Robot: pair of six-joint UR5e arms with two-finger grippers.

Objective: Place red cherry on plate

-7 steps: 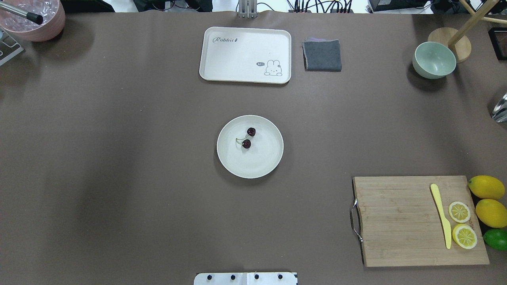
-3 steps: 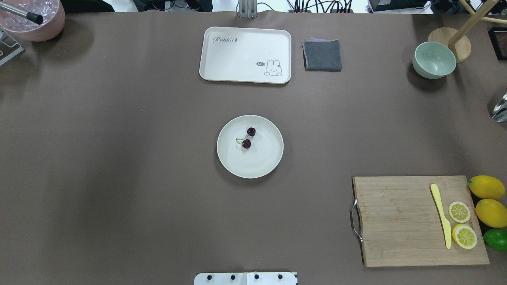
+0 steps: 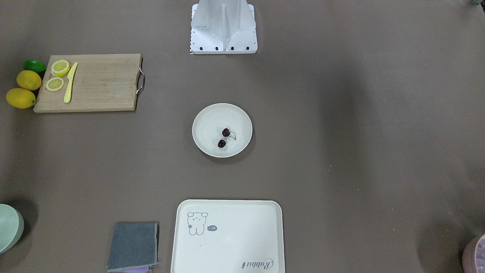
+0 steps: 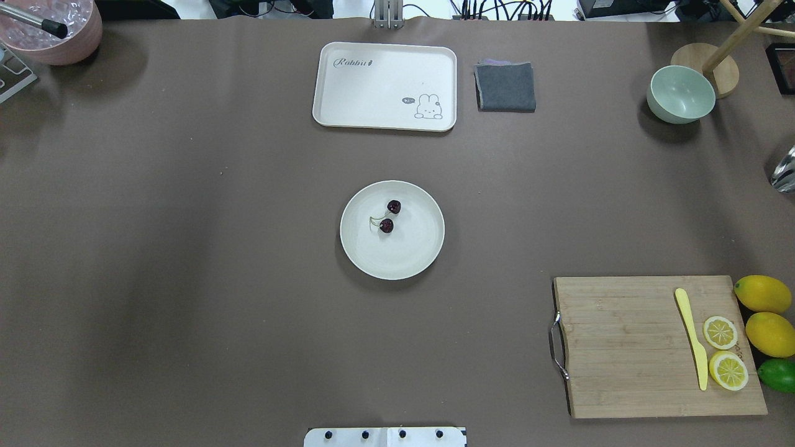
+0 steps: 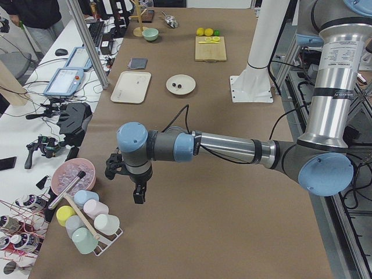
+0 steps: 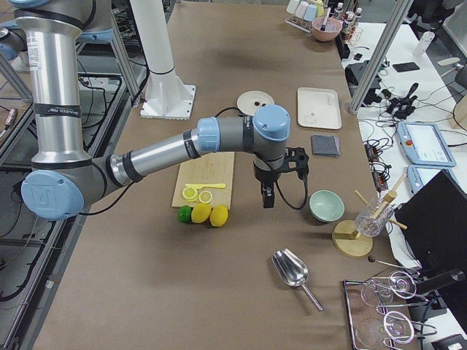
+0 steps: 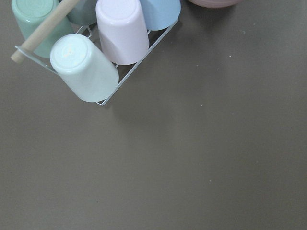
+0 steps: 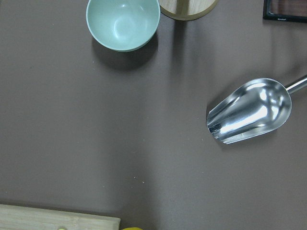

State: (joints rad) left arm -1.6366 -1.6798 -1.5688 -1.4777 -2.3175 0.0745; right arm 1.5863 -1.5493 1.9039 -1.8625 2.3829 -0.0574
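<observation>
At counter centre, the red cherries lie inside the plate. Both dark fruits rest near its middle, and the joined stems point left in the overhead view. Left end effector hangs over bare counter at the left end, near a rack of upturned cups and a pink bowl. Whether its fingers are apart or together cannot be told. Right end effector hangs at the right end, between the cutting board and the pale green bowl, well apart from the plate. Its state likewise cannot be told. Rabbit tray and grey cloth sit at the far edge.
</observation>
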